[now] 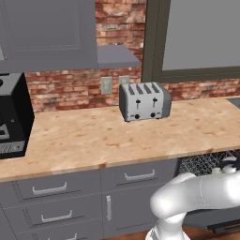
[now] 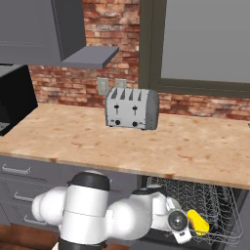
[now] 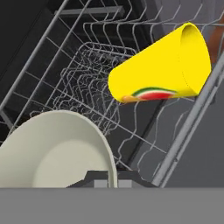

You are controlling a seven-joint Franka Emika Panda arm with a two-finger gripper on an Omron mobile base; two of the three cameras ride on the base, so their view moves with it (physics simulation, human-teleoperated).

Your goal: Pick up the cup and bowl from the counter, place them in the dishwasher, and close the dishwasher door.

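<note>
My gripper (image 3: 113, 176) is shut on the rim of the cream bowl (image 3: 52, 153), holding it over the grey wire rack (image 3: 87, 83) of the open dishwasher (image 2: 215, 205). The yellow cup (image 3: 162, 65), with a watermelon picture, lies on its side in the rack just beyond the bowl. In the right base view the gripper (image 2: 181, 232) reaches low under the counter (image 2: 146, 141), right next to the cup (image 2: 197, 222). The dishwasher door (image 1: 224, 219) is folded down, partly behind my arm.
A silver toaster (image 1: 144, 101) stands at the back of the counter (image 1: 117, 136), and a black coffee machine (image 1: 11, 117) at its left end. Grey drawers with silver handles (image 1: 49, 189) sit left of the dishwasher. The rack's side rail (image 3: 188, 127) runs close on the right.
</note>
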